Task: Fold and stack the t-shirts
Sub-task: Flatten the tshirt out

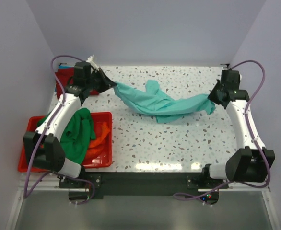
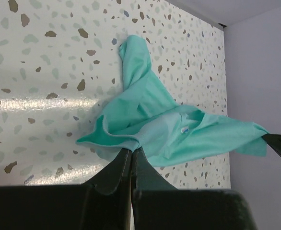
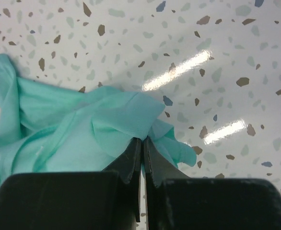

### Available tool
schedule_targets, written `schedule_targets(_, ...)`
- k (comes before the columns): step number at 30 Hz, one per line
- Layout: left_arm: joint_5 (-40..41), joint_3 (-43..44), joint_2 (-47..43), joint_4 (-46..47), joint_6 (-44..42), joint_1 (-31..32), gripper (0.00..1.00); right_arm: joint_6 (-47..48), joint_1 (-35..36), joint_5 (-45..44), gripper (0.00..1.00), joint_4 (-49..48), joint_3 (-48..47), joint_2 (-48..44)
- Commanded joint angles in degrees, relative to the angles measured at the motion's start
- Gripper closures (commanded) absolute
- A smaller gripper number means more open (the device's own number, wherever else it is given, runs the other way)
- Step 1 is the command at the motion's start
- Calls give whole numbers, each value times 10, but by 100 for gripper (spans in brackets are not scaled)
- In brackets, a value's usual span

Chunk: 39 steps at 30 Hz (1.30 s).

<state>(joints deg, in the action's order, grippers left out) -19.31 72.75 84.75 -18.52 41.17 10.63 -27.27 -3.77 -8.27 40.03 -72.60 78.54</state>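
A teal t-shirt hangs stretched between both grippers above the speckled table, sagging in the middle. My left gripper is shut on its left end; in the left wrist view the cloth bunches at the fingertips. My right gripper is shut on its right end; in the right wrist view the cloth folds over the tips. A bright green t-shirt and an orange one lie in the red bin. A dark red t-shirt lies at the back left.
The red bin sits at the table's left front edge under the left arm. Grey walls close in the left, back and right sides. The speckled table stretches in front of the hanging shirt.
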Motion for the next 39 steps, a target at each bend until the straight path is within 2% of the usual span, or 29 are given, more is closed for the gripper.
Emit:
schedule_targets(1, -3, 64, -9, 19, -17, -4, 100, 27, 1, -23, 100, -3, -20, -73)
schedule_targets(3, 4, 105, -2, 7, -20, -4, 100, 30, 1, -15, 100, 8, -29, -83)
schedule_targets(5, 17, 193, 12, -22, -31, -4, 100, 33, 1, -4, 100, 22, -45, -95)
schedule_targets(6, 31, 265, 27, -34, -35, -4, 100, 34, 2, 4, 100, 26, -51, -105)
schedule_targets(9, 66, 394, 72, -98, -58, -5, 100, 37, 2, 12, 100, 50, -87, -117)
schedule_targets(10, 72, 491, 86, -133, -68, -7, 100, 39, 2, 12, 100, 65, -111, -118)
schedule_targets(12, 85, 625, 123, -153, -76, -9, 100, 40, 1, 13, 100, 76, -137, -127)
schedule_targets(13, 88, 652, 127, -155, -78, -10, 100, 40, 2, 12, 100, 84, -158, -131)
schedule_targets(15, 89, 649, 105, -109, -73, -10, 100, 38, 2, 10, 100, 91, -177, -137)
schedule_targets(18, 93, 572, 47, -7, -62, -11, 100, 31, 1, 5, 100, 105, -201, -153)
schedule_targets(25, 99, 561, 31, 45, -68, -11, 100, 12, 2, 12, 100, 124, -196, -196)
schedule_targets(29, 96, 527, 25, 113, -58, -10, 100, -4, 2, 20, 100, 126, -171, -218)
schedule_targets(31, 93, 507, 45, 143, -57, 0, 100, -7, 2, 20, 100, 126, -150, -226)
schedule_targets(35, 152, 521, 151, 170, -149, 69, 100, -23, 2, 16, 100, 119, -81, -222)
schedule_targets(37, 165, 564, 245, 171, -171, 104, 100, -32, 2, 16, 100, 90, -8, -214)
schedule_targets(39, 159, 625, 340, 166, -159, 119, 100, -42, 1, 9, 100, 78, 34, -202)
